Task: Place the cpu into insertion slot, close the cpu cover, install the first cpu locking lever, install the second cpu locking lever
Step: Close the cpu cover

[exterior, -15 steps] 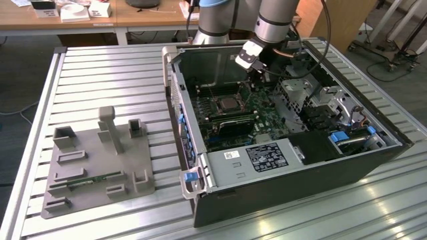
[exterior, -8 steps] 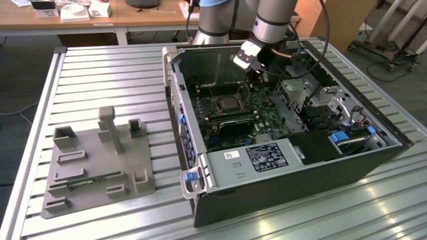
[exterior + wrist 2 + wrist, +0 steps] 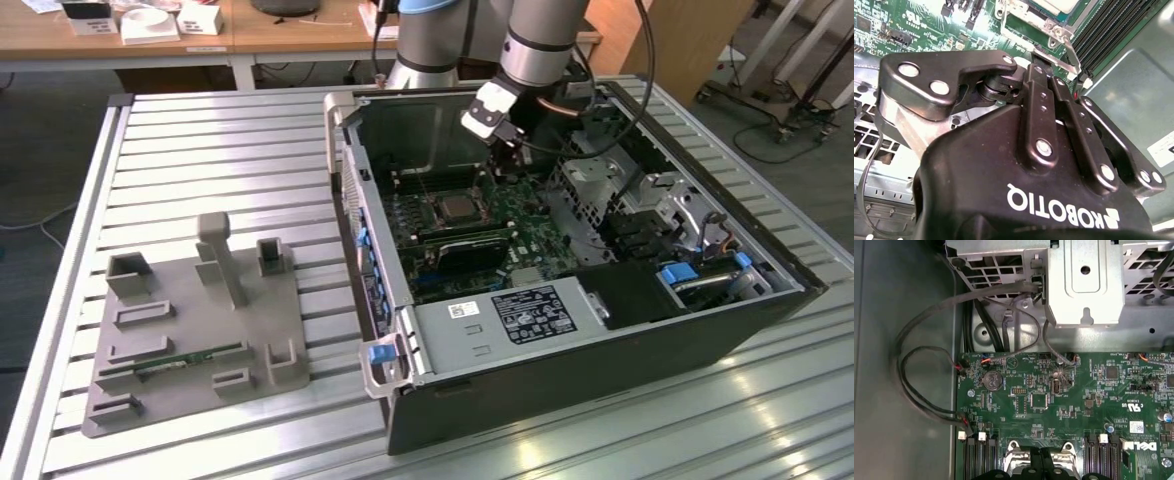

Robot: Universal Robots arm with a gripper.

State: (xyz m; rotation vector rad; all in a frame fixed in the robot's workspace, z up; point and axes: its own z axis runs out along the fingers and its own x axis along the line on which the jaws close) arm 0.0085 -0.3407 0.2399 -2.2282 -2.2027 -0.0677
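You see the black tool (image 3: 1021, 59) close to the lens, its finger links drawn together and its tip near the cpu cover (image 3: 1050, 26), whose silvery frame borders the cpu (image 3: 1059, 4). A thin silvery lever (image 3: 1070, 52) lies just beside that frame, between the tool and the long black memory slots (image 3: 1109, 25). Behind the tool you see the green circuit board (image 3: 919, 20), and a grey cable (image 3: 865, 165) loops at one side.

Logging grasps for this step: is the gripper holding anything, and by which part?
Nothing shows as held. The gripper is shut, fingertips together, at the edge of the insertion slot; the cpu lies in that slot, apart from the gripper.
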